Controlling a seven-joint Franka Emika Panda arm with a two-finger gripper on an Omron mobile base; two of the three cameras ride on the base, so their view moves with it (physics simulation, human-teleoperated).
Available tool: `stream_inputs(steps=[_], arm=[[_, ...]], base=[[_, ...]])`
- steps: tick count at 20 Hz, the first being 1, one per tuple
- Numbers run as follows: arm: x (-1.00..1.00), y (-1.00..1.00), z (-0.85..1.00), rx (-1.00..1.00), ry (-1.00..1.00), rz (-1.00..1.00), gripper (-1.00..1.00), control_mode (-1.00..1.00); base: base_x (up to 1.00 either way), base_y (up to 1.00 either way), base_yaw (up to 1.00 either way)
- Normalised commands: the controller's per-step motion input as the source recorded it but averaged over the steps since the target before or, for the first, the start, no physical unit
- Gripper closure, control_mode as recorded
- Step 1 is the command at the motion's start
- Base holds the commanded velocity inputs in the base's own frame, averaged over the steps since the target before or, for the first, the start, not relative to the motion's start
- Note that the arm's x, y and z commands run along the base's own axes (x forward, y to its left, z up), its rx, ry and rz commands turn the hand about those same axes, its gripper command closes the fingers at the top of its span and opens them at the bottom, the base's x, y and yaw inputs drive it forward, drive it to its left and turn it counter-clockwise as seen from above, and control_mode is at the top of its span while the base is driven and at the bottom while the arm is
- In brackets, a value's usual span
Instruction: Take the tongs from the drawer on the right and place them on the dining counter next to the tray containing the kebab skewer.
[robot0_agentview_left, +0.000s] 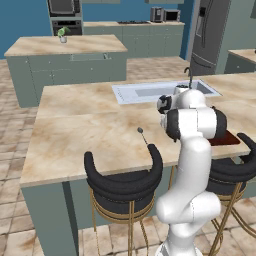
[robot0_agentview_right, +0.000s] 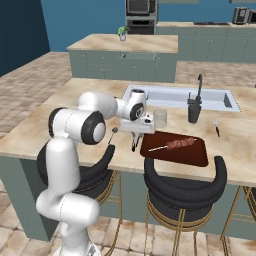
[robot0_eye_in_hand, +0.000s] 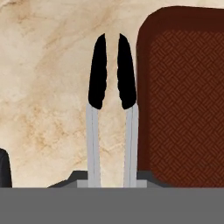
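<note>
Your two-finger gripper (robot0_agentview_right: 134, 145) holds the slim black silver-armed tongs (robot0_eye_in_hand: 111, 105) upright over the beige marbled dining counter (robot0_agentview_left: 90, 130), just beside the dark red-brown rectangular tray (robot0_agentview_right: 187, 155). Placement is underway; next, you should lower and release.

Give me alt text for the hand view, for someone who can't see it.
Slim black-tipped tongs with pale silvery arms point away from the camera, held in the gripper above the beige marbled dining counter. Just beside them to the right lies the dark red-brown rectangular tray with its woven-pattern surface.
</note>
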Motion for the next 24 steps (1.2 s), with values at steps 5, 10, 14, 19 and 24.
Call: stream_inputs(steps=[5, 10, 14, 19, 24], arm=[[0.00, 0.10, -0.19, 0.00, 0.02, -0.05, 1.00, -1.00], [0.01, 0.16, -0.20, 0.00, 0.00, -0.01, 1.00, -1.00], [0.17, 0.04, -0.39, 0.00, 0.00, 0.00, 1.00, -1.00], [0.02, 0.00, -0.05, 0.00, 0.00, 0.00, 1.00, -1.00], [0.00, 0.00, 0.00, 0.00, 0.00, 0.00, -1.00, -1.00]], base=[[0.00, 0.00, 0.00], [0.00, 0.00, 0.00], [0.00, 0.00, 0.00], [0.00, 0.00, 0.00], [0.00, 0.00, 0.00]])
